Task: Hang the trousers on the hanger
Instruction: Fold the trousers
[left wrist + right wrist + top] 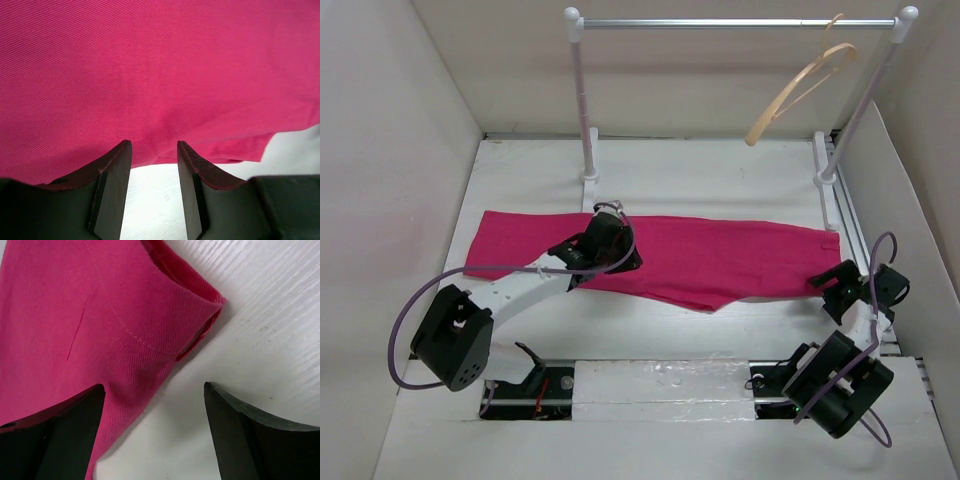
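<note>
While the left gripper [154, 146] stands with its dark, wedge-shaped fingers a narrow gap apart, holding nothing, its tips sit at the near edge of the trousers [720, 255]. Jaws of the right gripper [155, 387] spread wide, empty; one finger over the cloth, the other over bare table [700, 170], at the trousers' right end. Trousers: bright magenta, fine diagonal twill weave, stitched seams, lying flat and lengthwise across the white, faintly grained table. Hanger [800, 90]: slim curved pale wood, hooked on the silver bar of the clothes rail [740, 22] at back right, well apart from the cloth.
</note>
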You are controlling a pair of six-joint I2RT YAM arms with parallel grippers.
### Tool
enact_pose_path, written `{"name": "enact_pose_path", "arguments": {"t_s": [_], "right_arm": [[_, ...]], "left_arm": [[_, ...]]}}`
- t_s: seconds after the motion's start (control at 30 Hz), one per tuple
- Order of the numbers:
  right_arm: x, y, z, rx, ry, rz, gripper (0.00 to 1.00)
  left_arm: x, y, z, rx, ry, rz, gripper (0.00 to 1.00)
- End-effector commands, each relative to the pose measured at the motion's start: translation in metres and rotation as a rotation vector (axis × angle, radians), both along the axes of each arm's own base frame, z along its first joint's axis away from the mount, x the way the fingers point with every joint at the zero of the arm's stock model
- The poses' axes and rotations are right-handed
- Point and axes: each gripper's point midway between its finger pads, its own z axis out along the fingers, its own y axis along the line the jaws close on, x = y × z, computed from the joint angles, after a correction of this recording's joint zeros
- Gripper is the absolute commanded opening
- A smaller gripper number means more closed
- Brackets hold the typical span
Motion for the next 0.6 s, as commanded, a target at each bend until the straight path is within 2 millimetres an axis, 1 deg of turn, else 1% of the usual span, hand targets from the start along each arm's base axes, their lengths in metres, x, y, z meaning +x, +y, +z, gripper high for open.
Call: {"name": "enact_pose_path", "arguments": {"t_s": [0.0, 0.03, 0.07, 0.1, 0.17, 0.2, 0.23, 0.27, 0.3, 0.33, 0.37, 0.4, 0.43, 0.47, 0.5, 0.53, 0.57], "right_arm": [[0.016, -0.006, 0.001, 0.045, -0.097, -0.084, 0.86], [0.023, -0.010, 0.003, 0.028, -0.126, -0.093, 0.86], [0.023, -0.011, 0.000, 0.039, -0.124, -0.110, 0.86], [0.025, -0.007, -0.006, 0.066, -0.106, -0.118, 0.86], [0.031, -0.015, -0.006, 0.055, -0.108, -0.142, 0.85], [0.034, -0.014, -0.008, 0.058, -0.102, -0.136, 0.84], [0.033, -0.017, -0.016, 0.066, -0.066, -0.147, 0.79], [0.036, -0.020, -0.015, 0.062, -0.065, -0.146, 0.73], [0.038, -0.021, -0.015, 0.051, -0.068, -0.129, 0.61], [0.040, -0.021, -0.014, 0.050, -0.077, -0.111, 0.29], [0.047, -0.027, -0.001, 0.019, -0.102, -0.093, 0.14], [0.050, -0.029, 0.010, -0.029, -0.112, -0.055, 0.07], [0.047, -0.026, 0.016, -0.054, -0.082, -0.041, 0.00], [0.059, -0.038, 0.063, -0.159, -0.166, -0.034, 0.00], [0.059, -0.041, 0.085, -0.221, -0.183, -0.031, 0.00], [0.054, -0.043, 0.103, -0.264, -0.180, -0.052, 0.00], [0.052, -0.042, 0.142, -0.341, -0.263, -0.059, 0.00]], "left_arm": [[0.002, 0.013, 0.010, 0.038, -0.058, 0.011, 0.37], [0.002, 0.017, 0.009, 0.052, -0.063, 0.019, 0.37], [0.002, 0.018, 0.010, 0.053, -0.067, 0.022, 0.37], [0.001, 0.020, 0.009, 0.061, -0.066, 0.026, 0.37], [0.003, 0.022, 0.013, 0.061, -0.079, 0.037, 0.37], [0.004, 0.023, 0.014, 0.064, -0.082, 0.044, 0.37], [0.005, 0.023, 0.016, 0.068, -0.087, 0.050, 0.37], [0.006, 0.025, 0.015, 0.075, -0.087, 0.054, 0.37], [0.007, 0.025, 0.017, 0.076, -0.090, 0.055, 0.37], [0.007, 0.025, 0.016, 0.082, -0.087, 0.059, 0.36], [0.007, 0.026, 0.014, 0.087, -0.085, 0.057, 0.36], [0.005, 0.027, 0.010, 0.094, -0.078, 0.053, 0.36], [0.004, 0.025, 0.007, 0.092, -0.069, 0.041, 0.32], [0.003, 0.024, 0.003, 0.094, -0.064, 0.032, 0.26], [0.002, 0.023, -0.001, 0.091, -0.060, 0.018, 0.25], [-0.001, 0.020, -0.009, 0.095, -0.040, -0.002, 0.24], [-0.005, 0.015, -0.014, 0.101, -0.030, -0.023, 0.23]]}}
